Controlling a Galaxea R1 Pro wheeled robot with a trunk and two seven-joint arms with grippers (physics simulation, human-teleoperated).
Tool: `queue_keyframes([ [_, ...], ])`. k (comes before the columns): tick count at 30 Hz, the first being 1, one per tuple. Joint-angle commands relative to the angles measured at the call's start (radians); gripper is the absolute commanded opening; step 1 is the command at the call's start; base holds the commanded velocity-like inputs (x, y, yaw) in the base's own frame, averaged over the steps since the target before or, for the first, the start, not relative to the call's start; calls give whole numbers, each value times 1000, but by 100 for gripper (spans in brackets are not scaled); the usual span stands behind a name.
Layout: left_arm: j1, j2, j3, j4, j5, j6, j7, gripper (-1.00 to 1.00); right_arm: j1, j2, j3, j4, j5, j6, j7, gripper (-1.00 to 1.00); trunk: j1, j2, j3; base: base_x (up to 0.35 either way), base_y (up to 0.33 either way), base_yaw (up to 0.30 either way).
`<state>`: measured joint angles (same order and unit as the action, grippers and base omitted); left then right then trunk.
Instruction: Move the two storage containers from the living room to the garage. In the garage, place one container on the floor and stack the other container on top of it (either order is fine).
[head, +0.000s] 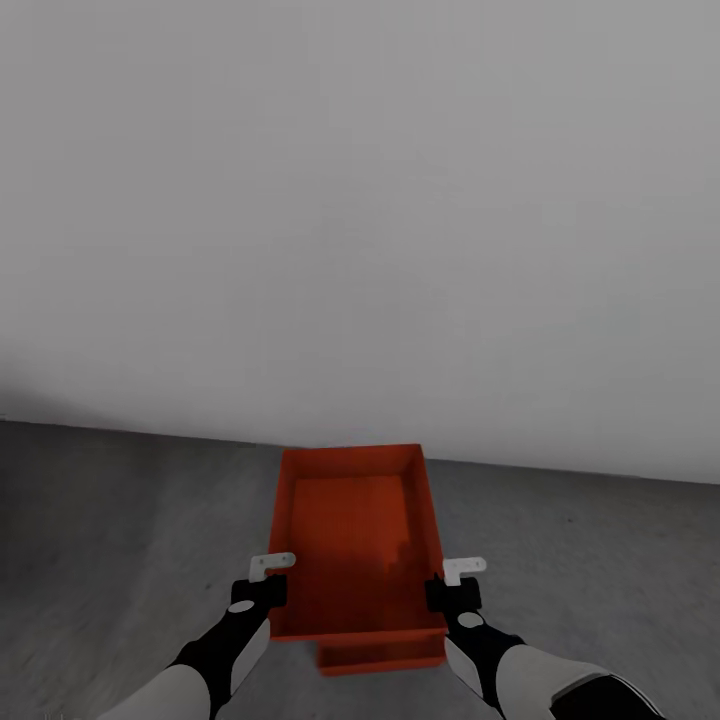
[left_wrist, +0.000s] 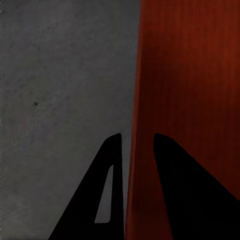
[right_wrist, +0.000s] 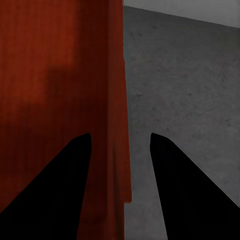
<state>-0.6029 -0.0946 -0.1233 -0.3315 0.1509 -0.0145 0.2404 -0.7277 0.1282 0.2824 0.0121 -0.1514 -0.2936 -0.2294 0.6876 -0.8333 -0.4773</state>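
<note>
I hold the upper storage container (head: 355, 540), a smooth orange-red open box, over rough grey concrete floor (head: 120, 520); left gripper (left_wrist: 132, 150) and right gripper (right_wrist: 120, 145) each straddle a side wall, clamped; a second container (head: 380, 657) peeks out beneath, at the near end

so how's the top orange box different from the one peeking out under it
The top container shows its whole open inside; the lower container shows just a strip of its near end beneath. The top one has a side wall between each tool's fingers, left tool and right tool; nothing touches the lower one. The top one sits higher and reaches farther toward the grey wall. Both are the same orange-red, with low straight walls.
</note>
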Motion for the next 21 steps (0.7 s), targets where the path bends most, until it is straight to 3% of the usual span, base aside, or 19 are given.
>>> queue_keyframes([
  [1, 0, 19, -6, 2, 18, -1, 10, -100, -1, 1, -37, -3, 23, -83, 8, -100, 0, -1, -1, 0, 0, 164],
  [7, 0, 19, -6, 2, 18, -1, 10, -100, -1, 1, -37, -2, 23, -84, 8, -100, 0, -1, -2, 0, 0, 184],
  [15, 0, 18, -5, 2, 18, 0, 10, -100, -1, 1, -37, -2, 23, -84, 8, -100, 0, -1, -2, -2, -10, 22],
  [21, 0, 18, -4, 2, 18, 0, 10, -100, -1, 1, -37, -2, 23, -84, 8, -100, 0, -1, -2, -55, -165, 1],
])
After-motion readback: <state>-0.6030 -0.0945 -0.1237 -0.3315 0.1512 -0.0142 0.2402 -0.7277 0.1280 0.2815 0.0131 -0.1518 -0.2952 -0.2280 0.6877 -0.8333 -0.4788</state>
